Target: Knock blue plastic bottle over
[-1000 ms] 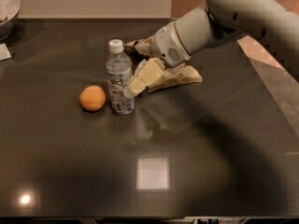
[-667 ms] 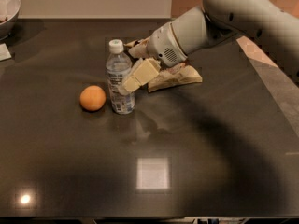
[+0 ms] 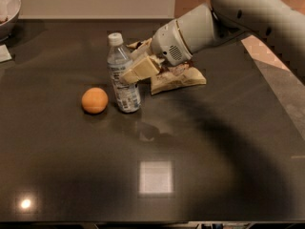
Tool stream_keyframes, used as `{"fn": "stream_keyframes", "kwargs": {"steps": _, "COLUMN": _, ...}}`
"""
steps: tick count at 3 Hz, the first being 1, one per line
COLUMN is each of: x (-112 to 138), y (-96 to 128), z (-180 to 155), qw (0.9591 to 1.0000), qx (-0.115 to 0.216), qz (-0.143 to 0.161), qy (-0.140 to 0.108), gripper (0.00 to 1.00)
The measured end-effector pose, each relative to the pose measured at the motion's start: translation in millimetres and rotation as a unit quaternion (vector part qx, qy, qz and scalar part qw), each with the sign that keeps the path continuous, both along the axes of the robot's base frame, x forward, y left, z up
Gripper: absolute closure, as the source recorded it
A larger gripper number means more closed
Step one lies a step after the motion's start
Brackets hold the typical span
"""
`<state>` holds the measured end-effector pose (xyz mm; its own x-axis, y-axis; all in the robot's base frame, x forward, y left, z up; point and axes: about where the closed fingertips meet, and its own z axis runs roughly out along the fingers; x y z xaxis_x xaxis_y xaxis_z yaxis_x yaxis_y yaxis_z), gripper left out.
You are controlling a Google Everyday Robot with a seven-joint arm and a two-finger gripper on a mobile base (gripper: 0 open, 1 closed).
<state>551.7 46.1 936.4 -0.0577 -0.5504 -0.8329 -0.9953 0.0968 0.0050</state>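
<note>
scene: dark glossy table (image 3: pixel 200 175), ceiling light glare on it toward 6 o'clock
task thing: small clear bluish plastic bottle (image 3: pixel 123 78) with white screw cap and pale printed label
bottle place: on the table, left of centre, about 11 o'clock from the table's middle
bottle pose: base on the table, not down; tilted slightly, cap leaning toward 11 o'clock
arm: pale grey robot arm (image 3: pixel 248 13) coming in from 2 o'clock, over the far right of the table
gripper: cream-coloured gripper (image 3: pixel 133 73) at the bottle's 3 o'clock side, at mid-height, its tip touching the bottle wall on the upper part of the label
gripper state: partly open and closing; it is pressed against the bottle's side and not wrapped around it
orange: round orange fruit (image 3: pixel 94 100) at 8 o'clock of the bottle, near it, not touching, shorter than the bottle
bag: brown-and-cream crumpled snack bag (image 3: pixel 183 78) lying flat at 3 o'clock of the bottle, partly under the arm's wrist
bowl: pale bowl (image 3: pixel 8 11) at the table's 10 o'clock corner, cut by the frame edge
paper: small white slip (image 3: pixel 4 54) at 9 o'clock edge, just below the bowl
</note>
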Motion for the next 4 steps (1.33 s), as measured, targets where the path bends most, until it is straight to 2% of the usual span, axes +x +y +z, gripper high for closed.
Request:
{"fn": "stream_keyframes", "kwargs": {"steps": 1, "x": -2.1, "y": -12.9, "z": 10.5, "qw": 0.9999, "qx": -0.001, "qz": -0.01, "qy": 0.001, "gripper": 0.86}}
{"fn": "stream_keyframes", "kwargs": {"steps": 2, "x": -6.4, "y": -33.0, "z": 22.5, "qw": 0.9994, "qx": -0.03, "qz": -0.018, "qy": 0.002, "gripper": 1.0}}
{"fn": "stream_keyframes", "kwargs": {"steps": 3, "x": -14.0, "y": -59.7, "z": 31.0, "qw": 0.9957, "qx": -0.09, "qz": -0.022, "qy": 0.005, "gripper": 1.0}}
{"fn": "stream_keyframes", "kwargs": {"steps": 4, "x": -30.0, "y": -93.9, "z": 31.2, "qw": 0.9851, "qx": -0.171, "qz": -0.012, "qy": 0.014, "gripper": 1.0}}
